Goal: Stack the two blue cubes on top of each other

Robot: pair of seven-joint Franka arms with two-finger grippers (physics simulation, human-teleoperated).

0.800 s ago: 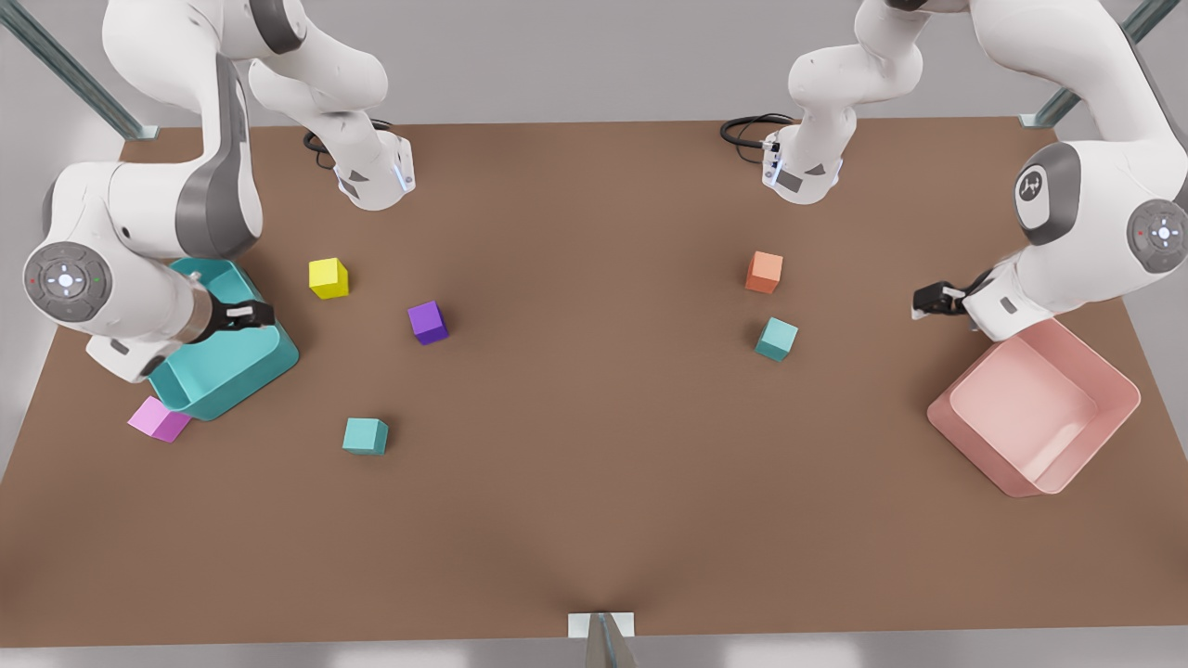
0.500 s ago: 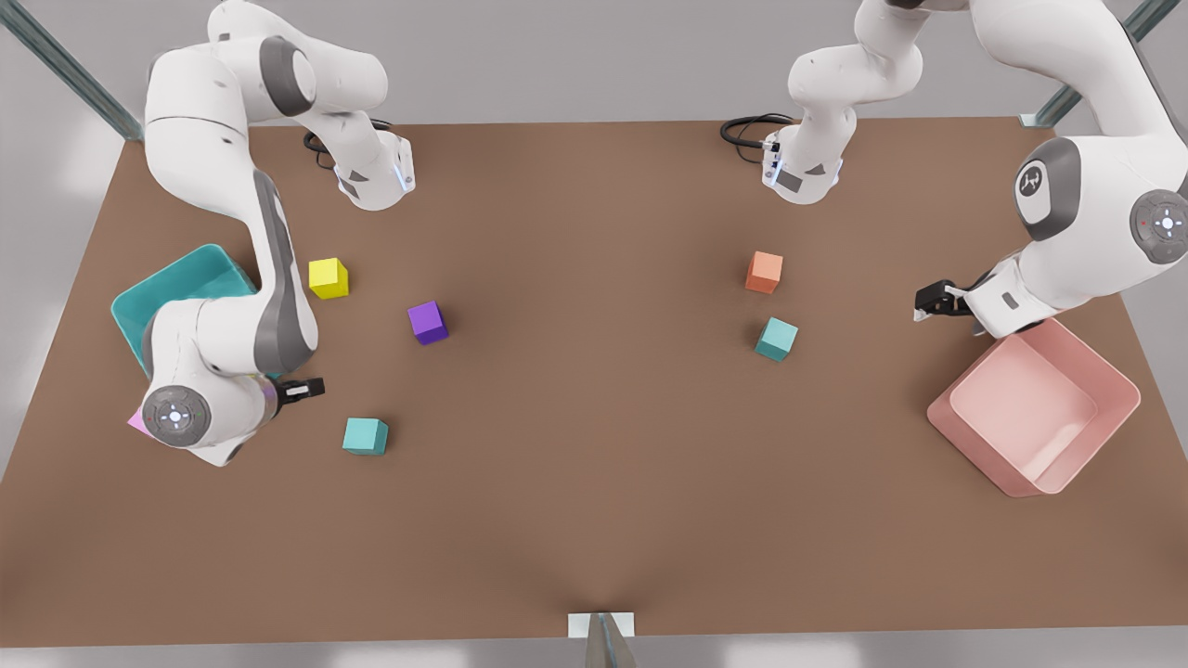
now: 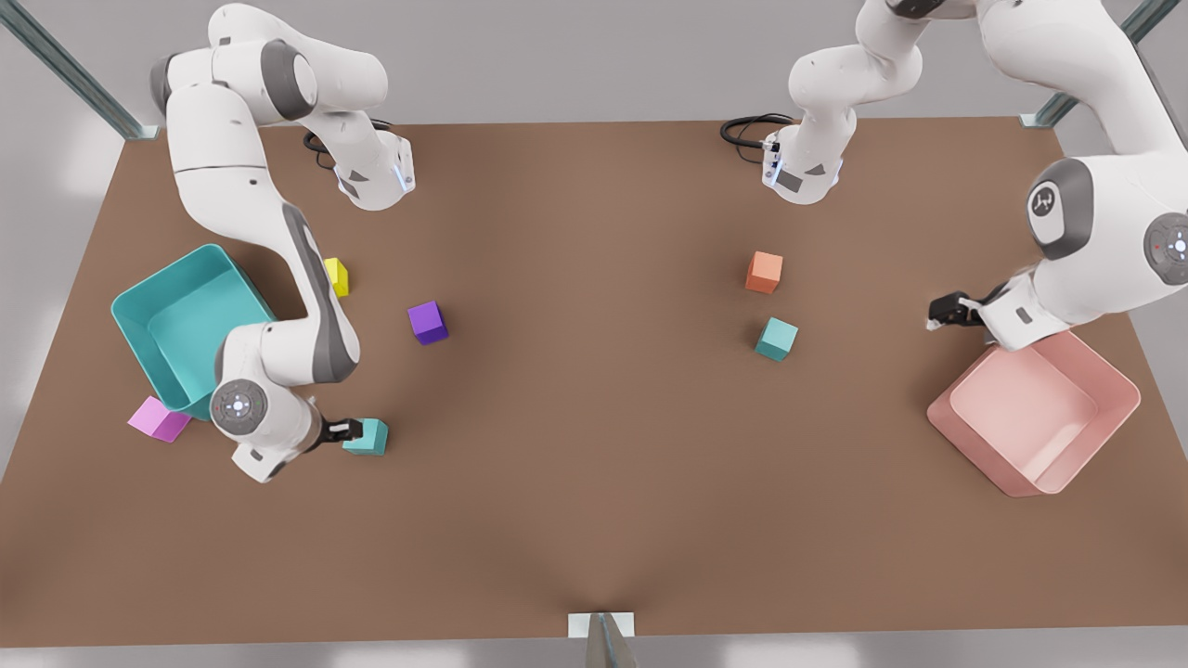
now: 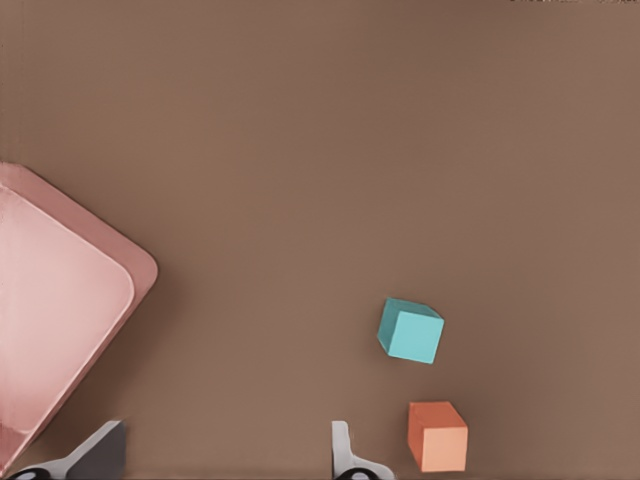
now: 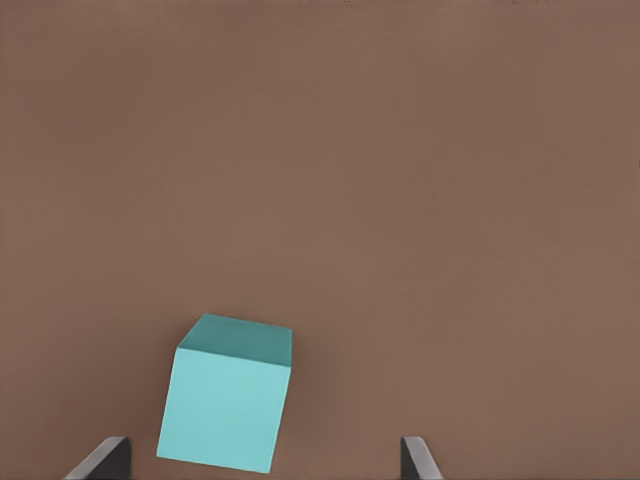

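The two blue cubes carry no writing you could read. On the front view's left, one blue cube [image 3: 367, 436] sits on the table [image 3: 594, 464] just beside the right gripper [image 3: 347, 430], whose fingers [image 5: 100, 460] stand apart. The other blue cube [image 3: 776, 339] rests below the orange cube [image 3: 764, 272], well apart from the left gripper [image 3: 942, 311], fingers spread, by the pink bin [image 3: 1035, 413].

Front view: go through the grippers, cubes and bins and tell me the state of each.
Right gripper: open, at the first blue cube, not gripping.
Left gripper: open, holding nothing, beside the pink bin.
First blue cube: on the table, unstacked.
Second blue cube: on the table, unstacked.
Teal bin: upright.
Pink bin: upright, empty.
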